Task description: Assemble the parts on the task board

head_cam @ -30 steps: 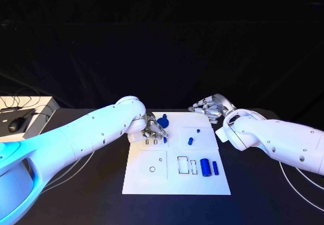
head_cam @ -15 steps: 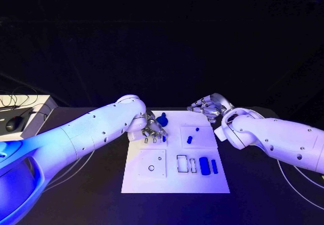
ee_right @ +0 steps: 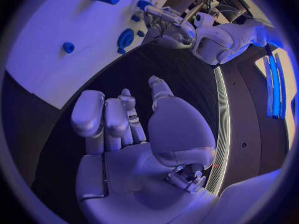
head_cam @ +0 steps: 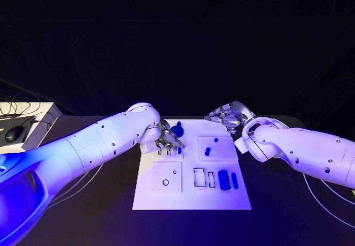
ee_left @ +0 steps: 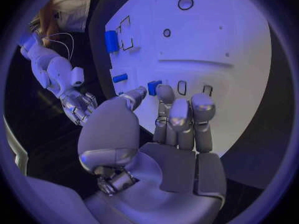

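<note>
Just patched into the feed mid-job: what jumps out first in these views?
The white task board in the middle of the black table, with small blue parts on it. The left hand is down on the board's far left area, a small blue part at its fingertips. The right hand hangs past the board's far right corner, holding nothing.

Dim scene, violet-blue wash; background black.
The task board [head_cam: 192,200] is the brightest surface and reads clearly. Mild glare marks the upper shell of the left arm [head_cam: 89,146] and the right arm [head_cam: 303,151]. Both wrist views bend straight edges strongly toward a dark circular rim.
</note>
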Robot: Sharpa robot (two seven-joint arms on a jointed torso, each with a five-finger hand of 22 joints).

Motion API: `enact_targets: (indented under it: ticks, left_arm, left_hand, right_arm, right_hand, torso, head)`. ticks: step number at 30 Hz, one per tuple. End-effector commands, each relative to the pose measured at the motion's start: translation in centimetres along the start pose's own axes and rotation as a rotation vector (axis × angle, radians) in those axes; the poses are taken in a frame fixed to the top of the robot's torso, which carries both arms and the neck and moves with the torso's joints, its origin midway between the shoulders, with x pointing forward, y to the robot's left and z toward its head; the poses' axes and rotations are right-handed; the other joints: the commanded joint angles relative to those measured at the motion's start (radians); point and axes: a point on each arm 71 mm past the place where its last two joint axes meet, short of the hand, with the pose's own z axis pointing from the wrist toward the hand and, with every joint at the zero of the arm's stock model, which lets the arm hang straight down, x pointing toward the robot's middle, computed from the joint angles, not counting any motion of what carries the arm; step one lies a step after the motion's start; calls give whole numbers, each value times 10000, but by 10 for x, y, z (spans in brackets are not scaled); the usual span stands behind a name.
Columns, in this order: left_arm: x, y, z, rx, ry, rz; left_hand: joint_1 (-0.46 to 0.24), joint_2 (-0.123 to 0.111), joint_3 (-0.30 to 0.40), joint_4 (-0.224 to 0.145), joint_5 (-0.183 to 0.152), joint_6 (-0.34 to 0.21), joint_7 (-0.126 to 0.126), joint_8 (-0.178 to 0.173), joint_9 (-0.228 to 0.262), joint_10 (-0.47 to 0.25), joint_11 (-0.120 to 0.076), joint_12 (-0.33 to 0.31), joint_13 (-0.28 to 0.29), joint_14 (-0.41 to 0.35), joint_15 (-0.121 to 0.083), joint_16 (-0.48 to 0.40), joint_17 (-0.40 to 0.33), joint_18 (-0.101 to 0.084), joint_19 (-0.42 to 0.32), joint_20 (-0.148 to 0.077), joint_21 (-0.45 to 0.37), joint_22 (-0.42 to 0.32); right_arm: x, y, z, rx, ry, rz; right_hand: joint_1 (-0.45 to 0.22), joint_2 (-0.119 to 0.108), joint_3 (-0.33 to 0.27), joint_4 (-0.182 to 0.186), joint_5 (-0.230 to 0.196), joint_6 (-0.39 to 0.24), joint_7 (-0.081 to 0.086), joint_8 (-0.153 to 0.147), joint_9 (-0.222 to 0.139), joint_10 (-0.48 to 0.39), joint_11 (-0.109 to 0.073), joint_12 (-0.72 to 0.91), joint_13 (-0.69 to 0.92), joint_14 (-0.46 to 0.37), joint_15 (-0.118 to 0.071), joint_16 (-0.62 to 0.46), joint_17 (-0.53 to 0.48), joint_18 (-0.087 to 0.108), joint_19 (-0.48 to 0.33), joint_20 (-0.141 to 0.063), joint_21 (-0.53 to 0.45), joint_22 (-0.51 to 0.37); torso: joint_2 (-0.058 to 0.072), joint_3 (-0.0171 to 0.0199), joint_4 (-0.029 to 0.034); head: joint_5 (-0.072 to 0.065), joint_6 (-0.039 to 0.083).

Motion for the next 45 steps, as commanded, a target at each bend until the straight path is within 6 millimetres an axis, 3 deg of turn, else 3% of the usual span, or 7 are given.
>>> enact_targets:
  ticks: [1,13,16,19,26,45]
  left_arm:
    - [1,-3,0,120,111,15]
    - [3,-5,3,132,148,-56]
    - [3,-4,3,115,114,-87]
    - [2,-3,4,100,118,-94]
    - [4,-3,5,97,211,-65]
    - [9,-2,9,134,427,-77]
  left_hand:
    - [-68,-17,0,38,-35,85,-10,-74,12,50,36,-47,16,29,-3,21,-3,-141,72,12,-36,20]
    - [-97,-18,-55,83,-49,93,0,-108,46,41,44,-65,63,26,3,17,-4,-144,71,20,-64,83]
    - [68,73,-735,425,-71,116,-6,-131,78,43,53,-89,94,27,8,13,-6,-139,71,34,-102,144]
    - [91,40,-909,569,-72,124,19,-143,94,49,60,-92,112,24,15,18,1,-136,80,36,-122,180]
    - [196,71,-889,510,-72,130,13,-144,103,51,57,-95,119,25,15,20,5,-140,85,36,-129,204]
    - [378,225,-884,245,-70,133,6,-166,125,46,54,-112,141,23,14,25,26,-146,86,41,-168,289]
  right_arm:
    - [2,1,0,-64,148,-92]
    - [3,1,0,-53,186,-91]
    - [3,1,1,-52,194,-90]
    - [3,2,1,-52,200,-90]
    - [4,2,1,-58,217,-89]
    - [6,1,1,-51,291,-81]
  right_hand:
    - [-90,25,0,-53,-30,-42,53,-57,11,-31,1,-15,7,-12,-28,4,-6,49,494,-41,-24,1301]
    - [-111,46,-11,-49,-33,-37,51,-63,12,-23,-1,-11,11,-11,-29,1,-13,47,494,-43,-27,1302]
    - [-111,46,-11,-49,-33,-37,51,-63,12,-23,-1,-11,11,-11,-29,1,-13,47,494,-43,-27,1302]
    - [-111,46,-11,-49,-33,-37,51,-63,12,-23,-1,-11,11,-11,-29,1,-13,47,494,-43,-27,1302]
    - [-111,46,-11,-49,-33,-37,51,-63,12,-23,-1,-11,11,-11,-29,1,-13,47,494,-43,-27,1302]
    - [-111,90,-26,-62,-42,-15,43,-60,16,-11,-7,-7,15,-15,-34,-12,-34,48,493,-48,-54,1296]
  torso:
    - [8,7,-10]
    - [12,5,-10]
    - [18,11,-4]
    - [14,7,0]
    - [23,-4,-8]
    - [15,16,-9]
  head:
    - [3,-4]
    - [-43,-51]
    - [-48,-58]
    - [-58,-79]
    - [-66,-128]
    - [-59,-156]
